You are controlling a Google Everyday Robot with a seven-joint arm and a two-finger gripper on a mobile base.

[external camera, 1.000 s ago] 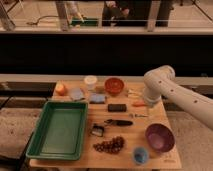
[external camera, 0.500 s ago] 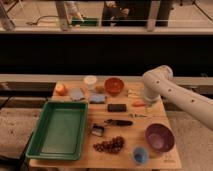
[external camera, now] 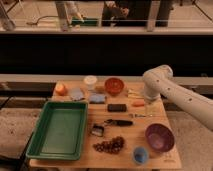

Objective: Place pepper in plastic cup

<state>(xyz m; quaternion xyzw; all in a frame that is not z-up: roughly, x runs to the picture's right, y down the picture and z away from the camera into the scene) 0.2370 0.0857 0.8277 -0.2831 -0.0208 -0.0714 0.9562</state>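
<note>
No readable text or numbers; a mark [external camera: 168,160] on the table [external camera: 155,116] corner is illegible. The gripper [external camera: 148,101] hangs beside the pepper [external camera: 138,103].

My tool [external camera: 145,102] sits at the low end of my white arm [external camera: 170,92], above the light wooden counter [external camera: 132,132], and is largely hidden behind the wrist. The arm itself is cut off at the right edge. Just left of the tool, the slim orange-red pepper [external camera: 138,104] is partly covered. Beyond the tool lie thin pale pieces [external camera: 133,93], too small to tell what they are.
</note>
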